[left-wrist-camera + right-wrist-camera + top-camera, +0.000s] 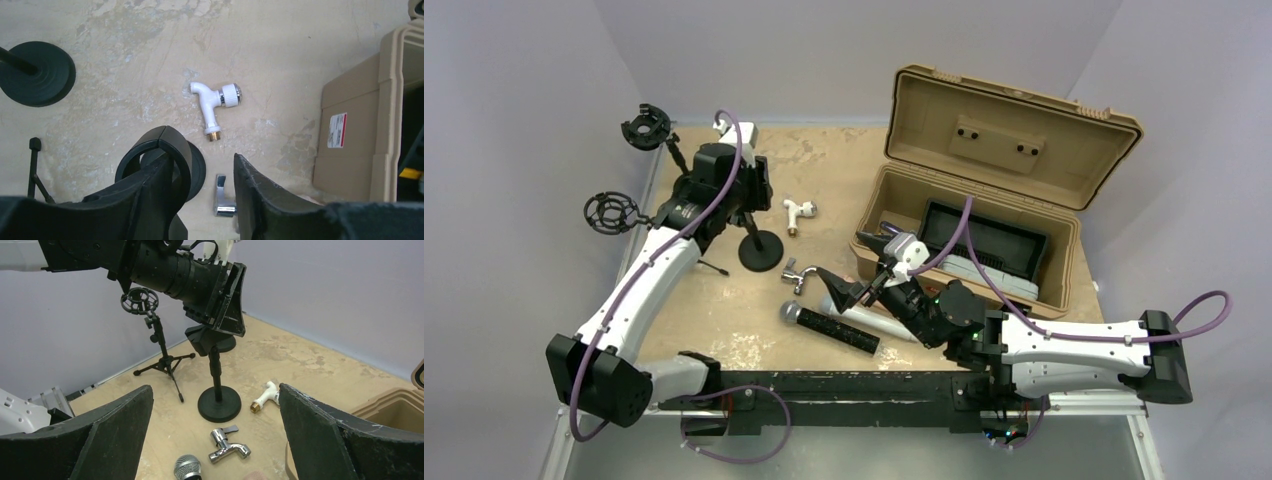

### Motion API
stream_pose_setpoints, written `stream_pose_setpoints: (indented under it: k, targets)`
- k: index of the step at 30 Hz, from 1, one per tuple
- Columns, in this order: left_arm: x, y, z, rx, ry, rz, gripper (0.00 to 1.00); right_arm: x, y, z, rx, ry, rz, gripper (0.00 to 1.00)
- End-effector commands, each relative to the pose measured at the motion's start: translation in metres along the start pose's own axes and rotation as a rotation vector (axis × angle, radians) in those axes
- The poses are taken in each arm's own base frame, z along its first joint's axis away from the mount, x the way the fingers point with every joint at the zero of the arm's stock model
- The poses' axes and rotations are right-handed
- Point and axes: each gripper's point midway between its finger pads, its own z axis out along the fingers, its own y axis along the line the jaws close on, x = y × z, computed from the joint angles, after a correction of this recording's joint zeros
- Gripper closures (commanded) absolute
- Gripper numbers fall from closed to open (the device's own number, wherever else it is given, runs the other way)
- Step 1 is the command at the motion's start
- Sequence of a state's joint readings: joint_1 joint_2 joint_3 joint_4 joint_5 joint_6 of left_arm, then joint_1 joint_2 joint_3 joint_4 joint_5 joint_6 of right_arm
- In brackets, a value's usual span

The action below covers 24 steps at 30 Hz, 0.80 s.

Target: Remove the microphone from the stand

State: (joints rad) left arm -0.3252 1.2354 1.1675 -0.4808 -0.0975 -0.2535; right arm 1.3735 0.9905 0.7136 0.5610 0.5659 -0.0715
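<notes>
The tan hard-shell plastic case (964,215) stands at the right of the beige table (724,320) with its lid raised. Its compartment holds a black rectangular ribbed insert (999,240). A pale grey item (1014,283) lies along the near wall, and its type cannot be told.

The silver-headed black microphone (829,328) lies flat on the table, clear of every stand and just in front of the right arm's wrist. In the overhead view its long axis runs diagonally. The head points up-left toward the chrome metal tap (796,275), and the tail points down-right toward the right arm's base. The head is a rounded silver mesh ball. The handle is a straight black cylinder with a rough surface. A light grey cylinder (874,322) lies beside the handle, roughly parallel to it and partly covered by the right arm.

The right gripper (216,390) has its fingers spread wide and holds nothing. It sits above the table near the case front, facing the black round-base stand (219,405).

The left gripper (202,160) is also spread. The stand's black C-shaped clip (165,142) sits against the inner face of one finger, and the other finger is well apart from it.

A white plastic tap (214,104) lies between the stand and the case. A black tripod stand (160,347) stands at the table's left edge.
</notes>
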Motion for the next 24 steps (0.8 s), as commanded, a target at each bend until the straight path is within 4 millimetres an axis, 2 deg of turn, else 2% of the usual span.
stream_pose_setpoints:
  k: [1,5,9,11,14,18,24]
  targets:
    - [0.007,-0.014,-0.029,0.076,0.074,-0.011,0.49,-0.009,-0.003,0.003,0.021,-0.02,0.013,0.07]
    - [-0.029,-0.029,-0.062,0.16,-0.029,-0.014,0.37,-0.006,-0.004,0.005,0.033,-0.009,0.002,0.06]
    - [-0.059,-0.04,-0.1,0.236,-0.15,-0.009,0.32,-0.009,-0.007,0.006,0.056,0.002,0.011,0.06]
    - [-0.07,-0.044,-0.118,0.269,-0.214,0.0,0.3,-0.013,-0.015,0.003,0.099,0.005,0.037,0.05]
    - [-0.083,-0.046,-0.147,0.307,-0.321,0.018,0.28,-0.022,-0.032,-0.005,0.183,0.003,0.089,0.02]
    - [-0.092,-0.044,-0.18,0.329,-0.461,0.046,0.26,-0.045,-0.064,-0.022,0.333,-0.019,0.178,0.01]
    - [-0.096,-0.03,-0.224,0.303,-0.671,0.088,0.22,-0.088,-0.116,-0.062,0.562,-0.085,0.321,0.01]
